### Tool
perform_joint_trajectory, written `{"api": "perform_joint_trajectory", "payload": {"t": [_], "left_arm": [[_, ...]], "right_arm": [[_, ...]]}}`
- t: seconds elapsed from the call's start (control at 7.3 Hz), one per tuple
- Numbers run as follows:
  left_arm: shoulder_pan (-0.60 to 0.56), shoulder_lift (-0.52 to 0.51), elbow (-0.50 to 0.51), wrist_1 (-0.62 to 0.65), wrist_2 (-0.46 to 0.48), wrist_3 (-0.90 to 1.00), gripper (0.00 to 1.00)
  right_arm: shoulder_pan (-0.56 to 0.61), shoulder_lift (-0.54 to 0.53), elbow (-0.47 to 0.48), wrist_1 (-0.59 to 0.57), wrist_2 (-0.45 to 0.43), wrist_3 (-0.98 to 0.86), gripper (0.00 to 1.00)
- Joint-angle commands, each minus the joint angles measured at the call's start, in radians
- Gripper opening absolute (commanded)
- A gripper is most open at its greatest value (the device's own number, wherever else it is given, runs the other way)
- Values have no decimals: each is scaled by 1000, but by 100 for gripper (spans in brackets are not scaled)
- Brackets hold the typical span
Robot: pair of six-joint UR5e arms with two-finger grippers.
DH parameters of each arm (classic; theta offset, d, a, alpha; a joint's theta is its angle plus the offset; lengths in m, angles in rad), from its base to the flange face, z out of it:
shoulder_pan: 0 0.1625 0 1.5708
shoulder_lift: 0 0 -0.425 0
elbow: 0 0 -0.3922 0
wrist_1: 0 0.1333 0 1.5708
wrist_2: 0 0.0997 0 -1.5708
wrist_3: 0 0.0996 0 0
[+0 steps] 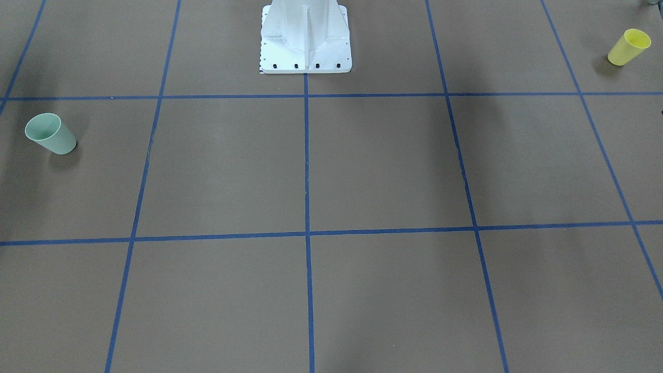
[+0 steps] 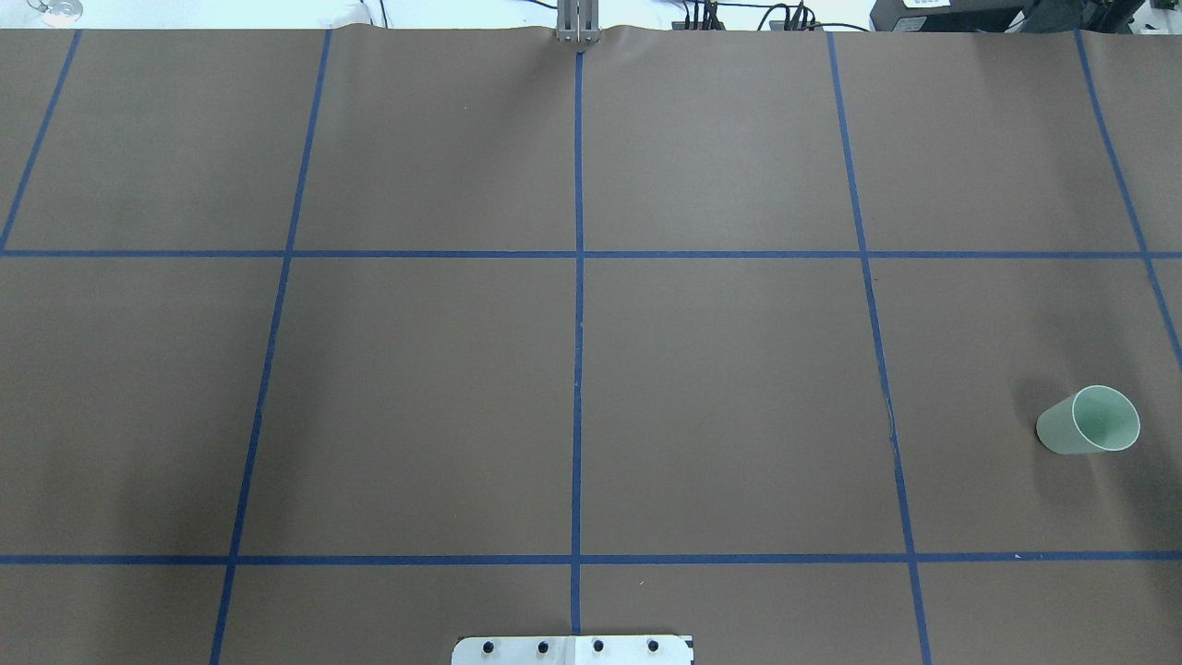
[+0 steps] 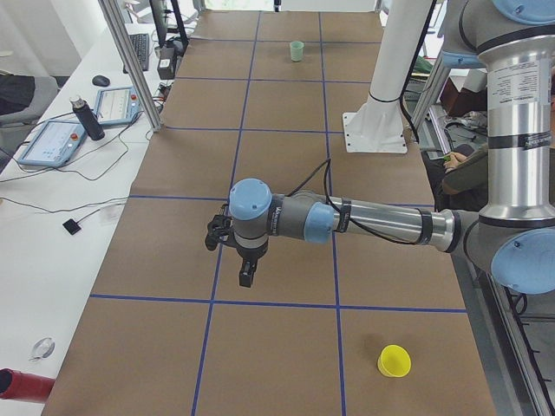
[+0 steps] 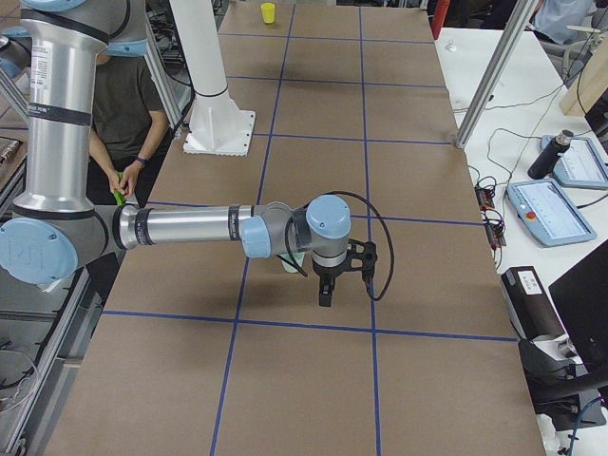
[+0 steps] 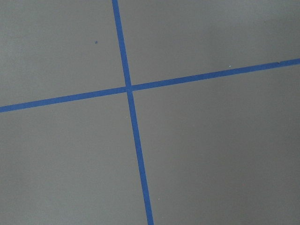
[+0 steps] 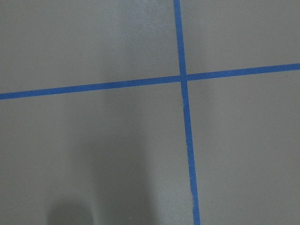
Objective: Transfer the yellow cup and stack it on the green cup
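The yellow cup stands open side up near the table's end on my left; it also shows in the exterior left view and small in the exterior right view. The green cup stands open side up near the opposite end. My left gripper hangs fingers down over the brown table, well apart from the yellow cup. My right gripper hangs fingers down just past the green cup, which its arm partly hides. Both grippers are open. Both wrist views hold only table and blue tape.
The white robot pedestal stands at the table's robot-side edge. Blue tape lines grid the brown table. A person sits behind the robot. A side desk carries tablets and a dark bottle.
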Motion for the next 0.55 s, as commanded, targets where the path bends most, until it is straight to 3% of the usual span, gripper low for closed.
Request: {"api": "perform_joint_trajectory", "payload": {"t": [0.0, 0.41], "left_arm": [[1, 4, 0, -3, -5, 2, 100], [1, 6, 1, -3, -3, 0, 100]], "right_arm": [[0, 9, 3, 1, 0, 1, 100], [-2, 10, 3, 1, 8, 1, 100]]}}
